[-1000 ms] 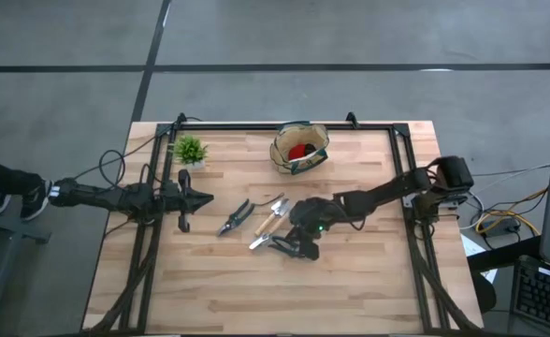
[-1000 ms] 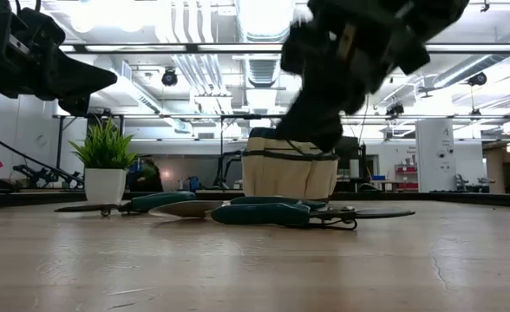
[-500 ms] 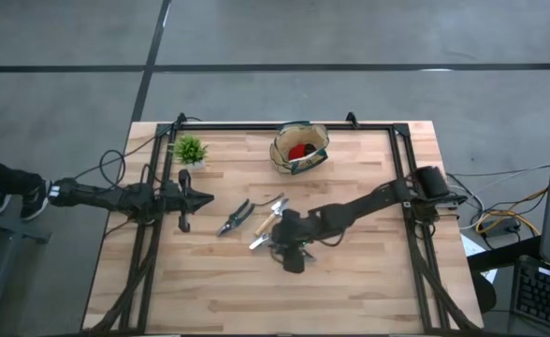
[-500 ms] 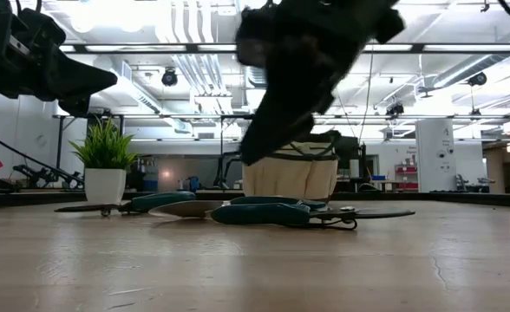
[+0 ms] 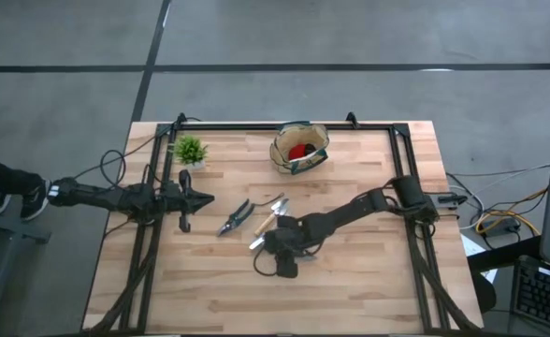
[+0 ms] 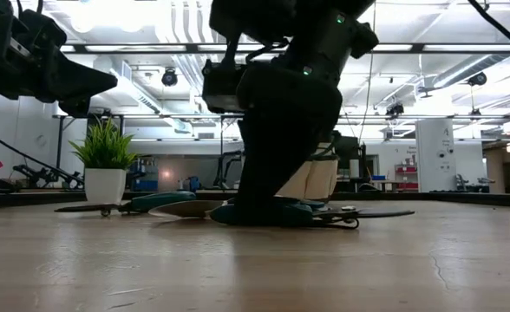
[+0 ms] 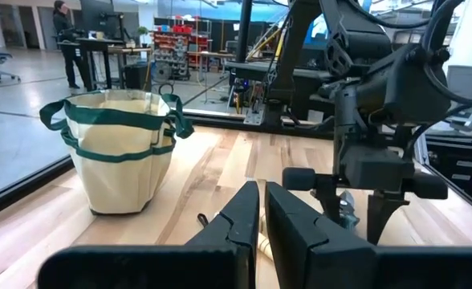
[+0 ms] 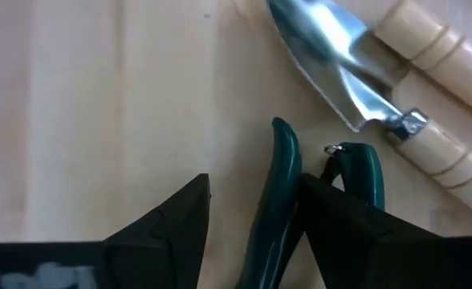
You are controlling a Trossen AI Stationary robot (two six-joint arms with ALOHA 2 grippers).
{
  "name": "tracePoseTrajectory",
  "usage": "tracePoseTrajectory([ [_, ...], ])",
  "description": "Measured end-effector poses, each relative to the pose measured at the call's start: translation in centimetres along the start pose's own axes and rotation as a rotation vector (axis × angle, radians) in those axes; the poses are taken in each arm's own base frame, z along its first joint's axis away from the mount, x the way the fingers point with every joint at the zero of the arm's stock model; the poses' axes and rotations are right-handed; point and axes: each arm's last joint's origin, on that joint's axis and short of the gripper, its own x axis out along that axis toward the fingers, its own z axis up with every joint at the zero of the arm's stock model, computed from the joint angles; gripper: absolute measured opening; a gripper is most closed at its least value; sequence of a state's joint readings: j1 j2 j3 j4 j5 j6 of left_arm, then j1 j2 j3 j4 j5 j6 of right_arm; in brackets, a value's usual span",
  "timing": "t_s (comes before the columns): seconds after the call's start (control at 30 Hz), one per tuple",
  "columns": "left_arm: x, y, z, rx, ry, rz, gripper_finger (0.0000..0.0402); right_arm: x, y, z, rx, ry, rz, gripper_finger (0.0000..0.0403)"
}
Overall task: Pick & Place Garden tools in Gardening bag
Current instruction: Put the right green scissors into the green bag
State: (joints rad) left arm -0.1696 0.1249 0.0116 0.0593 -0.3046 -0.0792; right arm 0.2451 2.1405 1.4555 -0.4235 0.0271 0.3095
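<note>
Right gripper [image 8: 252,229] spread over pruner [image 8: 280,193] beside trowel [image 8: 356,72]; next: pinch, carry to bag [image 5: 300,148]; left gripper [image 7: 262,229] pressed together.

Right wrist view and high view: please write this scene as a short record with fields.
Right gripper: open, low over the table, fingers astride one dark green handle of a grey metal pruner
Left gripper: shut, waiting at the left side of the wooden table
Wooden-handled metal trowel: lying beside that pruner
Second pruner: on the table
Round tan fabric bag: holds a red piece
</note>
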Motion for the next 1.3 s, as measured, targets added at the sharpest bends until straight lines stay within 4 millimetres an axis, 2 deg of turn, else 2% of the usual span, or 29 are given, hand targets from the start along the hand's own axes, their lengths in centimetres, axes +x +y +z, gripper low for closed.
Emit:
tracePoseTrajectory([
  [0.23, 0.0, 0.0, 0.0, 0.000, 0.001, 0.000, 0.0030, 0.7, -0.2, -0.5, -0.021, 0.039, -0.035, 0.0152],
  [0.47, 0.0, 0.0, 0.0, 0.000, 0.001, 0.000, 0.0030, 0.7, -0.9, -0.5, -0.025, 0.053, -0.057, 0.0040],
  [0.6, 0.0, 0.0, 0.0, 0.000, 0.001, 0.000, 0.0030, 0.4, -1.3, -0.3, -0.051, 0.048, -0.063, 0.0036],
  [0.73, 0.0, 0.0, 0.0, 0.000, 0.001, 0.000, 0.0030, -0.8, -1.5, 0.0, -0.089, 0.022, -0.107, 0.0036],
  [0.83, 0.0, 0.0, 0.0, 0.000, 0.001, 0.000, 0.0030, -2.6, -1.8, 0.6, -0.118, -0.043, -0.203, 0.0036],
  [0.93, 0.0, 0.0, 0.0, 0.000, 0.001, 0.000, 0.0030, -5.5, -2.0, 1.5, -0.132, -0.152, -0.313, 0.0036],
  [1.07, 0.0, 0.0, 0.0, 0.001, 0.001, 0.000, 0.0030, -8.2, -2.6, 1.3, -0.131, -0.260, -0.369, 0.0036],
  [1.17, 0.0, 0.0, 0.0, 0.000, 0.001, 0.000, 0.0030, -10.9, -3.4, 1.1, -0.098, -0.414, -0.391, 0.0036],
  [1.23, 0.0, 0.0, 0.0, 0.001, 0.003, 0.000, 0.0030, -12.6, -4.1, 0.6, -0.071, -0.516, -0.411, 0.0036],
  [1.3, 0.0, 0.0, 0.0, 0.001, 0.004, 0.001, 0.0030, -13.4, -5.0, -0.4, -0.052, -0.603, -0.425, 0.0036],
])
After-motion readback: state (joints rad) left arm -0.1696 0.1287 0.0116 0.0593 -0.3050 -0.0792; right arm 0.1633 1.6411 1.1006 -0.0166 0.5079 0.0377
